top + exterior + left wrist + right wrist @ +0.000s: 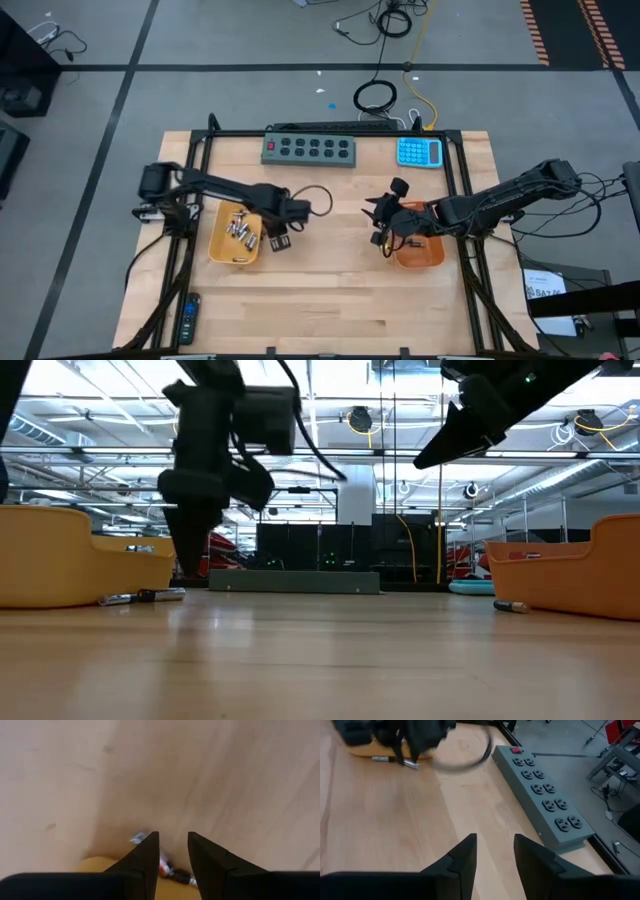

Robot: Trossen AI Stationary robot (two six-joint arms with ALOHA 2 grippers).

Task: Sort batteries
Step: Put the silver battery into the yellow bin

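Several small silvery batteries (240, 230) lie in the yellow tray (218, 250). My left gripper (277, 240) hangs open just off that tray's right side, fingers pointing down. Two or three batteries (167, 868) lie on the table below its fingertips (173, 840); the low view shows them as batteries (140, 597) beside the tray (60, 555). My right gripper (378, 215) is open and empty, raised above the table to the left of the orange tray (425, 255). One dark battery (510, 606) lies on the table against the orange tray (590, 575).
A grey power strip (310, 150) and a blue calculator (419, 152) sit along the far edge. A black remote (190, 318) lies at the near left corner. Black frame rails (465, 180) run along the table's sides. Bare wood (330, 290) stretches between the two trays.
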